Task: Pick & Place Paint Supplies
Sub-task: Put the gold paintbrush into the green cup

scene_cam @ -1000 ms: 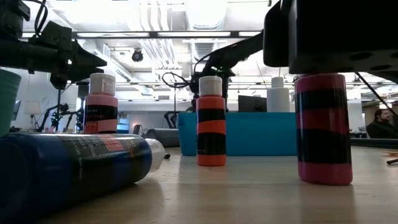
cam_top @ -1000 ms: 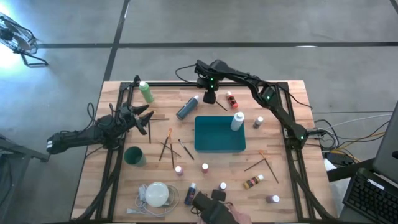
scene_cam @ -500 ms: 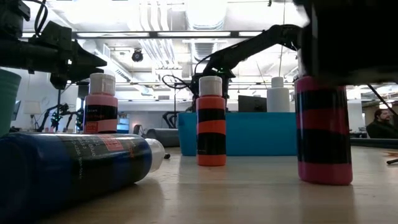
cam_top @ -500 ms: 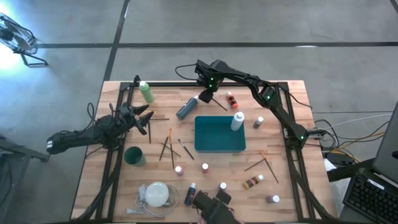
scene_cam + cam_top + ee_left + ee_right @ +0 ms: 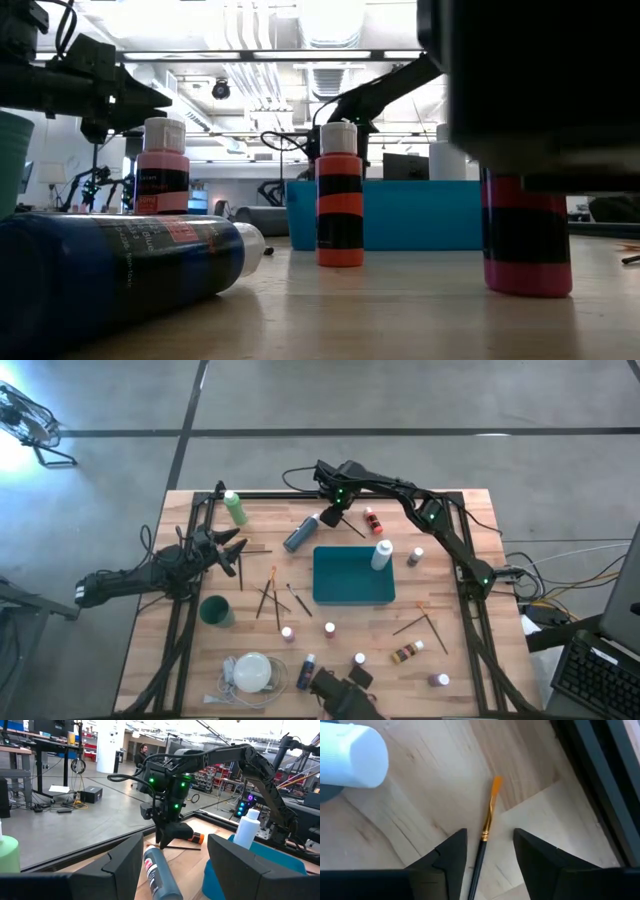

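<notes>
Hovering near the table's 12 o'clock edge, right gripper [image 5: 487,857] stood spread astride the brush [image 5: 487,827], not yet pinching; best to drop straight and close mid-handle, clear of the grey-blue bottle [image 5: 299,535]; left gripper [image 5: 228,550] waited spread at 9 o'clock.

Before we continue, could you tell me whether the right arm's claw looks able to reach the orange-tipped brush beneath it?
Probably yes: the right claw hangs open directly over the brush, which lies bare on the wood.

The right arm reaches toward twelve o'clock, its right tool [image 5: 330,517] low with fingers parted. The left arm waits at nine o'clock, left tool [image 5: 232,552] open.
</notes>
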Motion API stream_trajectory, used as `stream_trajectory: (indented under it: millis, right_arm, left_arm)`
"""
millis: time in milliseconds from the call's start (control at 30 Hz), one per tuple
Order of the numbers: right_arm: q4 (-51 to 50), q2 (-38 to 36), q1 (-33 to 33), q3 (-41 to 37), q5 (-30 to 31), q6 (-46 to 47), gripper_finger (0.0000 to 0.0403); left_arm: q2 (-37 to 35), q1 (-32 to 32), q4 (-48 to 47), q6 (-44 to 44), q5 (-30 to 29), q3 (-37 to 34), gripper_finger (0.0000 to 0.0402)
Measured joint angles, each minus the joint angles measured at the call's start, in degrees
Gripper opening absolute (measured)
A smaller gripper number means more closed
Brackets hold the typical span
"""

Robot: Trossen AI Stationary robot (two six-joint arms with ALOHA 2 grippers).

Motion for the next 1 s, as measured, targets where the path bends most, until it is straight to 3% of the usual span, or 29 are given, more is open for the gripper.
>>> stream_trajectory:
  millis: [533, 1000]
  right_arm:
    - [-0.1, 0.0, 0.0, -0.4, -0.4, 1.2, 0.0018]
    - [-0.8, -0.1, 0.0, -0.4, -0.7, 1.3, 0.0009]
  left_arm:
    - [0.0, 0.0, 0.0, 0.0, 0.0, 0.0, 0.0227]
    - [0.0, 0.0, 0.0, 0.0, 0.0, 0.0, 0.0227]
